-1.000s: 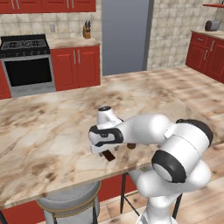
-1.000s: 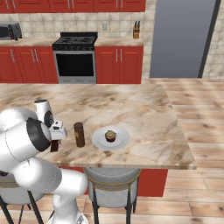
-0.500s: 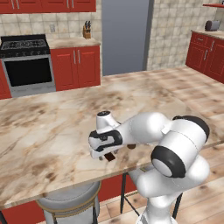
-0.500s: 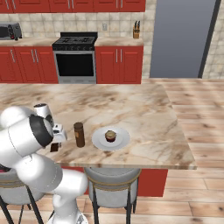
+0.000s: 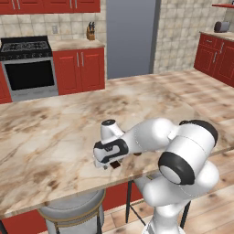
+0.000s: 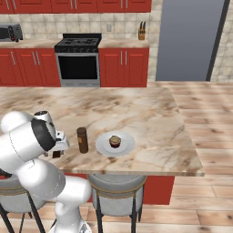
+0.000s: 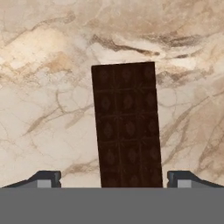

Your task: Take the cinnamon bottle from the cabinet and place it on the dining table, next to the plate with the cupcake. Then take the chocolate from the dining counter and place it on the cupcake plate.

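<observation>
Left base view: we see the gripper (image 5: 109, 162) low over the marble table (image 5: 55, 123), close to its near edge, with the chocolate (image 5: 115, 164) a dark sliver right under it; open marble lies beyond, toward the stove. Right base view: the gripper (image 6: 58, 149) sits at the left, the cinnamon bottle (image 6: 82, 140) stands upright just beside the plate (image 6: 101, 146), and the cupcake (image 6: 114, 141) sits on that plate; the plate lies to the right past the bottle, so we judge the carry must lift over or skirt it. Hand view: the chocolate (image 7: 127, 124) lies flat on the table (image 7: 43, 87), its long axis running straight away from the fingers (image 7: 43, 178), which stand spread at either side of its near end, not touching it. Closing across the short width looks feasible.
</observation>
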{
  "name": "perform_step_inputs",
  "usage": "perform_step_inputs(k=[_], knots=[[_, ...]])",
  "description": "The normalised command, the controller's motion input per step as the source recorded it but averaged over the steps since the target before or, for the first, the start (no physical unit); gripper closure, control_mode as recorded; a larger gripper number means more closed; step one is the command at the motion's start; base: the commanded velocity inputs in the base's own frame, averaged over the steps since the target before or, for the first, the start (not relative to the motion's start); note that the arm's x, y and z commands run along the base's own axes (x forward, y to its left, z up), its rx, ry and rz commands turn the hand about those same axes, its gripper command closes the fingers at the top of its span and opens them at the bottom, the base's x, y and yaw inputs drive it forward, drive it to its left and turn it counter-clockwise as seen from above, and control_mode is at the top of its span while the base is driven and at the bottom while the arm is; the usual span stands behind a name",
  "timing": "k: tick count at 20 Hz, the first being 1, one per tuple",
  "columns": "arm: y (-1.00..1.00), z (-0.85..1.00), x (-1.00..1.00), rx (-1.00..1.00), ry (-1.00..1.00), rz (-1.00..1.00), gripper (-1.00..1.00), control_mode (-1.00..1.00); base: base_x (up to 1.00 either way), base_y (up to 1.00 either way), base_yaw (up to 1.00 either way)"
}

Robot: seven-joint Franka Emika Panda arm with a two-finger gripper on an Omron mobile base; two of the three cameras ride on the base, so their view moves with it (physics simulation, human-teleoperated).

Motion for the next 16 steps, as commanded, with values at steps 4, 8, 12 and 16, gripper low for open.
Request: perform_step_inputs(k=[4,8,12,16], knots=[[0.0,-0.19,0.0,0.0,-0.02,0.0,-1.0,-1.0,0.0,0.0,0.0],[0.0,-0.27,0.0,0.0,0.0,0.0,-1.0,-1.0,0.0,0.0,0.0],[0.0,-0.33,0.0,0.0,0.0,0.0,1.0,-1.0,0.0,0.0,0.0],[0.0,-0.11,0.0,0.02,0.01,0.0,1.0,-1.0,0.0,0.0,0.0]])
